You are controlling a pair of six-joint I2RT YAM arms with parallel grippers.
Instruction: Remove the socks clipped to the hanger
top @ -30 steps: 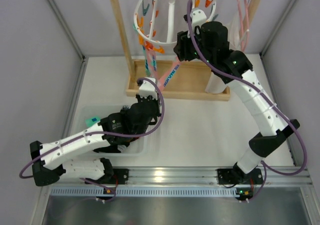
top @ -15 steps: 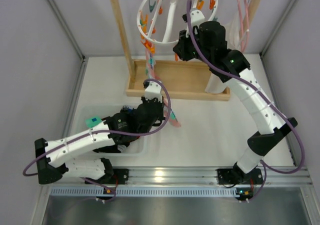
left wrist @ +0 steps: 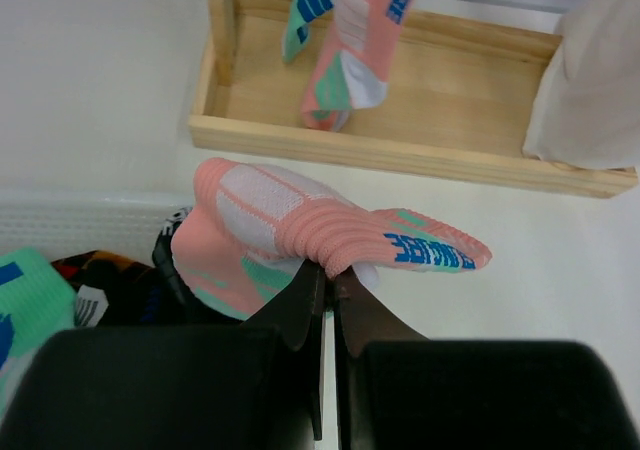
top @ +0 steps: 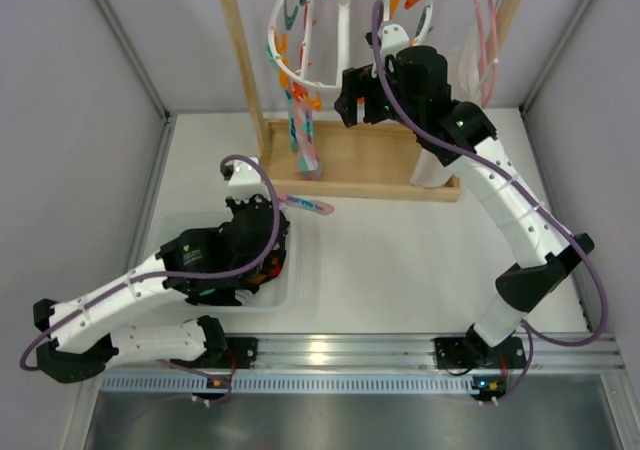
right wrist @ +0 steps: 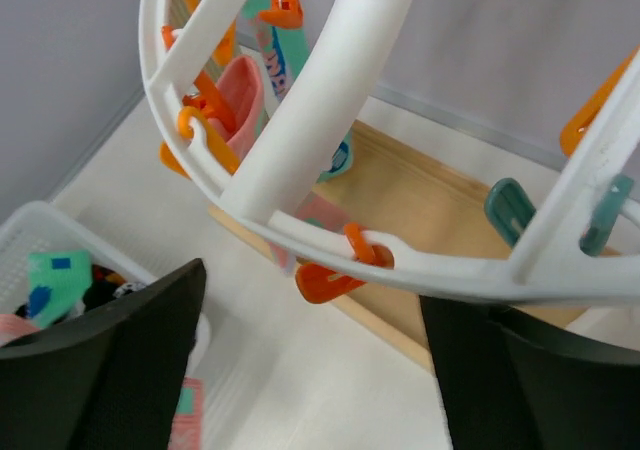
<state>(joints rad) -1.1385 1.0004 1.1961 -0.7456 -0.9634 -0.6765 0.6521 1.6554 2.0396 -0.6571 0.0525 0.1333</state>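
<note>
My left gripper (left wrist: pixel 328 275) is shut on a pink sock (left wrist: pixel 330 228) with teal marks and blue lettering, held above the table beside the clear bin; it also shows in the top view (top: pixel 305 205). The white ring hanger (top: pixel 300 65) hangs from the wooden rack's top bar, with orange and teal pegs. One pink patterned sock (top: pixel 305 135) is still clipped to it and hangs down to the rack base (left wrist: pixel 345 45). My right gripper (right wrist: pixel 310 340) is open just under the ring's rim (right wrist: pixel 420 270), by an orange peg (right wrist: pixel 330 280).
A clear bin (top: pixel 175 235) at the left holds teal and dark socks (left wrist: pixel 40 295). The wooden rack frame (top: pixel 245 80) and its base tray (top: pixel 370 170) stand at the back. A white garment (left wrist: pixel 590 80) and a thin pink hanger (top: pixel 488 30) hang at the right.
My left gripper pulled the pink sock off its peg and carried it left towards the bin. The ring hanger swung and tilted. My right gripper stayed roughly in place under the ring.
</note>
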